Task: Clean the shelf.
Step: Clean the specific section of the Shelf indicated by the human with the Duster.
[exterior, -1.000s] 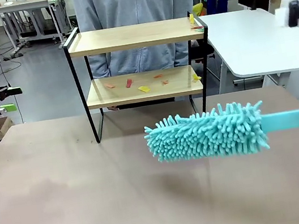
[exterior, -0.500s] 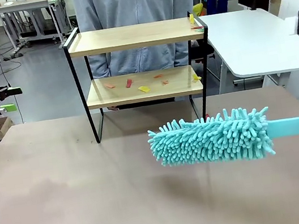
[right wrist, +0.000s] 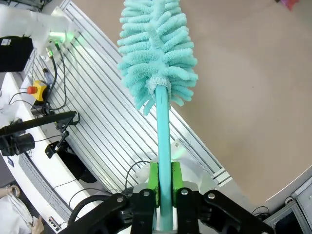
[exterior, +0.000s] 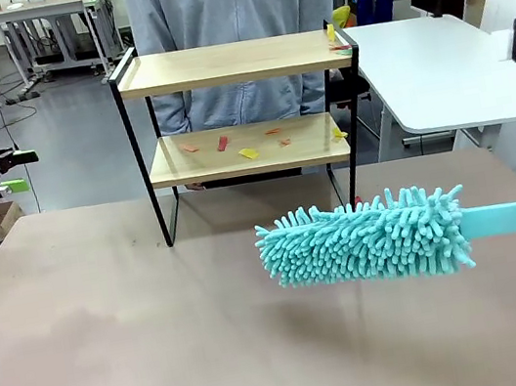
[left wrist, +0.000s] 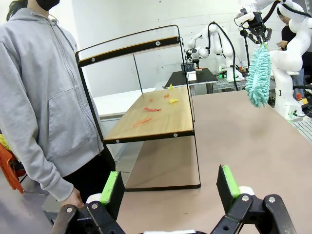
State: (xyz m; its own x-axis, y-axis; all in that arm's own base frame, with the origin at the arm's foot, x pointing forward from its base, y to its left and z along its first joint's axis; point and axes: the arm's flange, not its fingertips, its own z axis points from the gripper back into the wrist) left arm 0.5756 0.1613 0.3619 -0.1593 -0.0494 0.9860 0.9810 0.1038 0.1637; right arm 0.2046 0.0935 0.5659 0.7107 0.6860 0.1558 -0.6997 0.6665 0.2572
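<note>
Jaws of the right gripper (right wrist: 165, 178) are clamped shut on the flat turquoise handle of a duster (exterior: 365, 239), green pads pressed to either side of it. Straight out ahead of these jaws the duster's shaggy head hangs level above the brown bench (exterior: 160, 318), casting a soft shadow on it. Beyond the head and apart from it, toward the far edge of the bench, stands the shelf (exterior: 226, 62). Its thin black right-hand upright comes down just past the head, between it and the lower board. On that lower board lie small red and yellow scraps (exterior: 248, 153), and a few more scraps (exterior: 338, 39) sit at the top board's right end. A person (exterior: 232, 9) in a grey hooded top stands close behind the shelf. Jaws of the left gripper (left wrist: 170, 187) stand wide apart and hold nothing, off the bench's left side. Ahead of them is one end of the shelf, with bare bench in between. A white table (exterior: 446, 72) stands farther off, beyond the right jaws.
</note>
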